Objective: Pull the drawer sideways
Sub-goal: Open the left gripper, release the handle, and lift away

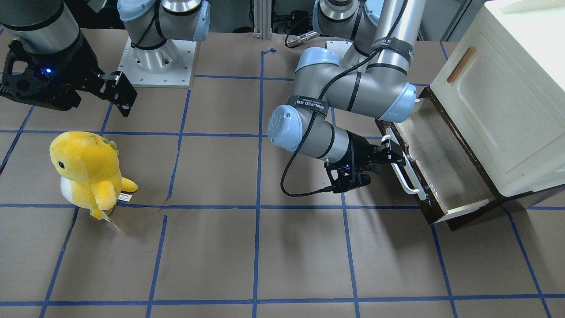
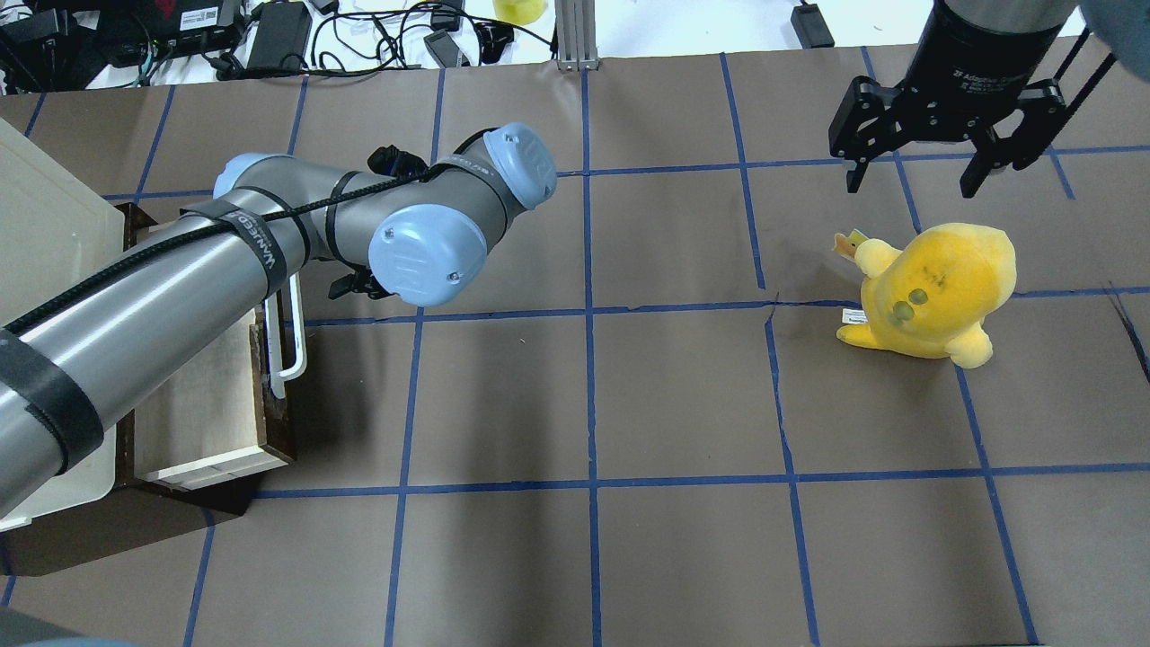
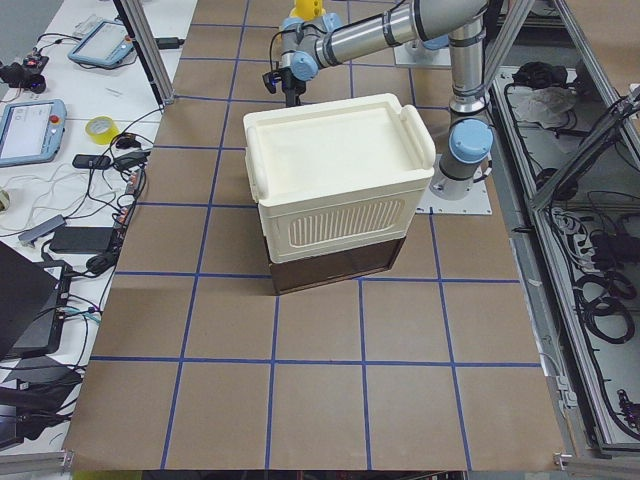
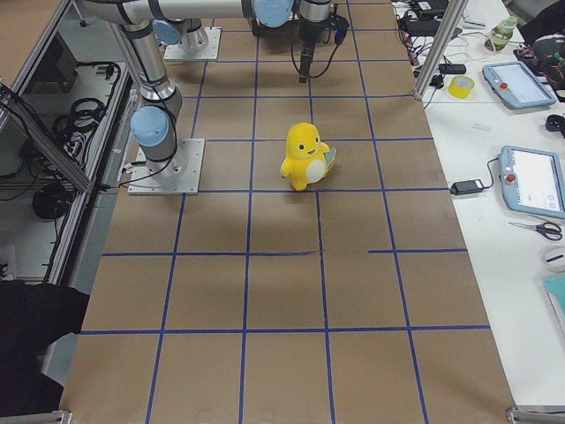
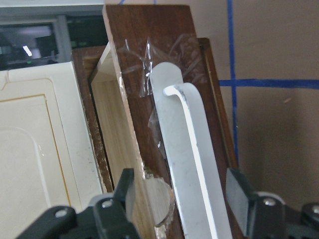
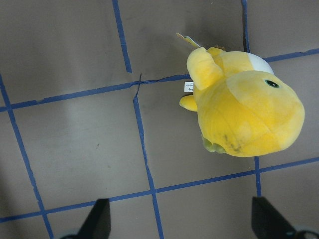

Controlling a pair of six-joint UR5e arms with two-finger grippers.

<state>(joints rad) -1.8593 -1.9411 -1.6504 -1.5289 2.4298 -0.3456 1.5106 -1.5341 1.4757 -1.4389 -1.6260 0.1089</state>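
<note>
The drawer (image 1: 446, 168) stands pulled out from under the cream cabinet (image 1: 499, 101), showing its pale floor. Its dark-brown front (image 1: 412, 201) carries a long white bar handle (image 1: 404, 174). My left gripper (image 1: 392, 152) is at the handle's end nearest the robot. In the left wrist view its fingers (image 5: 125, 191) stand either side of the handle (image 5: 192, 164), with a gap on the cabinet side, so it is open. In the overhead view my left arm hides this gripper. My right gripper (image 2: 909, 184) is open and empty, high above the table.
A yellow plush toy (image 1: 88, 172) stands on the brown paper, also in the overhead view (image 2: 934, 288) and right wrist view (image 6: 244, 114), just below my right gripper. The cabinet door has a small brown handle (image 1: 461, 65). Cables and chargers lie beyond the table's far edge (image 2: 287, 36).
</note>
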